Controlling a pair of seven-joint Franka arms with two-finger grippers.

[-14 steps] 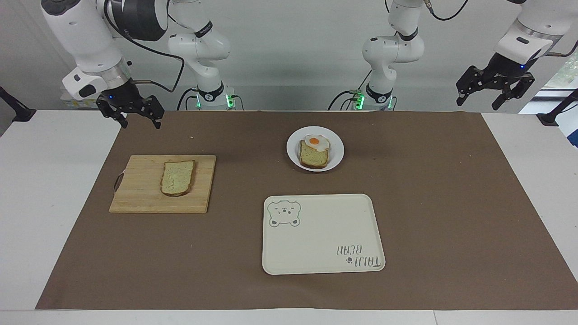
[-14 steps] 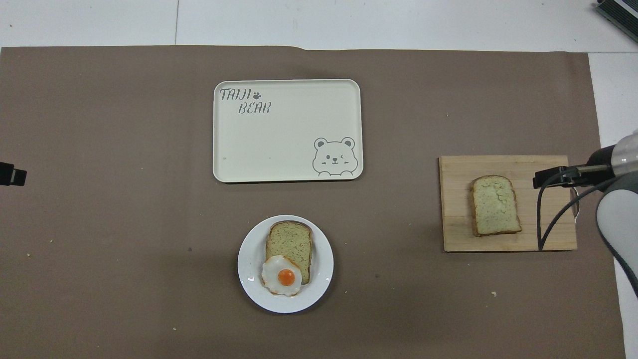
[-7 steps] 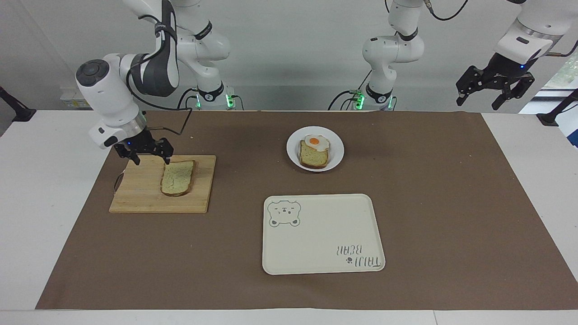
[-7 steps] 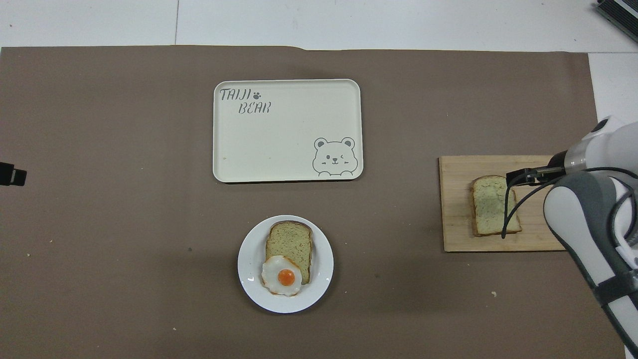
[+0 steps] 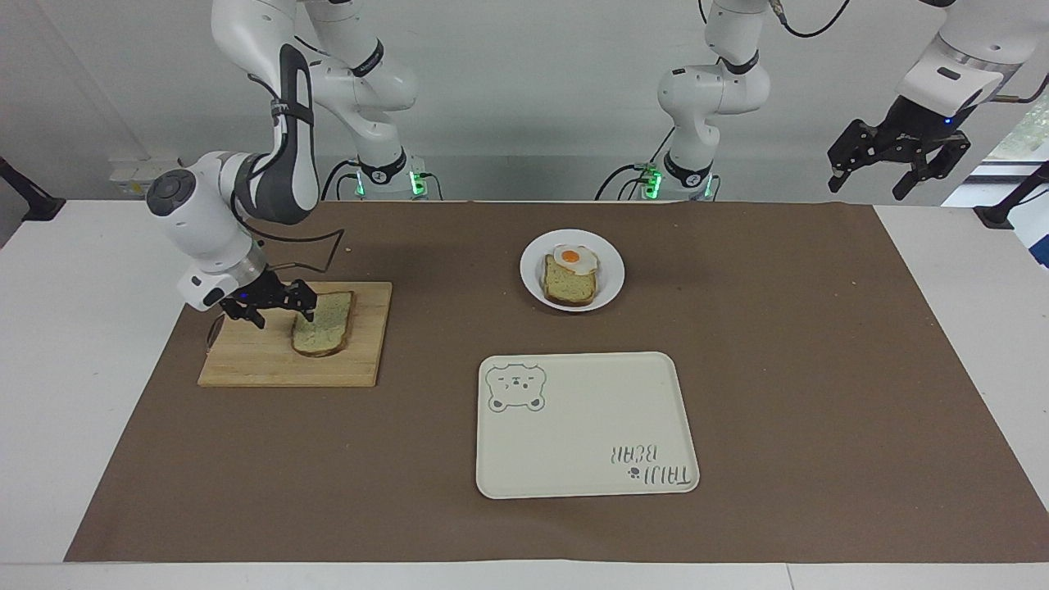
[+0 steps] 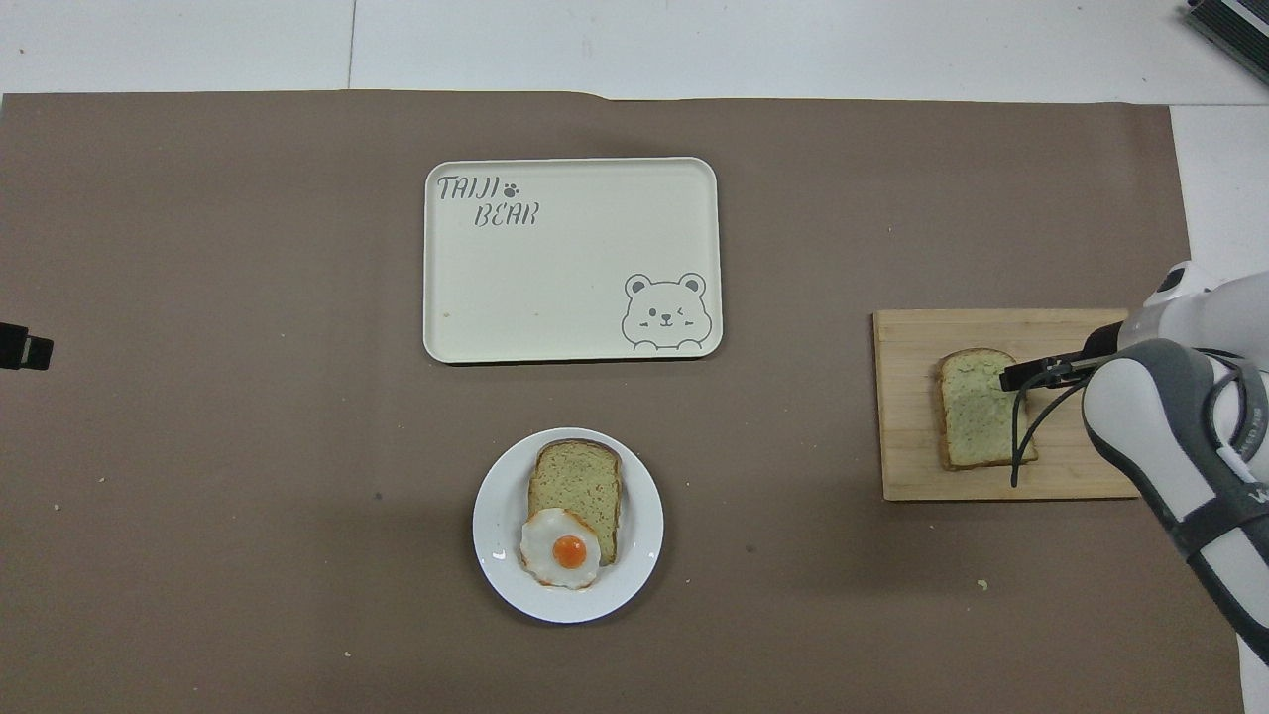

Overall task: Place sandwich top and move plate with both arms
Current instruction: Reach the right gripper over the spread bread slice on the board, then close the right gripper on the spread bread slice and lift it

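The right gripper [image 5: 280, 307], fingers spread, is low over the cutting board [image 5: 246, 360] at the sandwich top [image 5: 325, 324]; it should straddle a crust edge squarely before closing (bread flexes). The left gripper [image 5: 897, 160], also spread, waits off the table's end, while the plate [image 5: 533, 283] sits on brown paper [image 5: 819, 369] before a white wall
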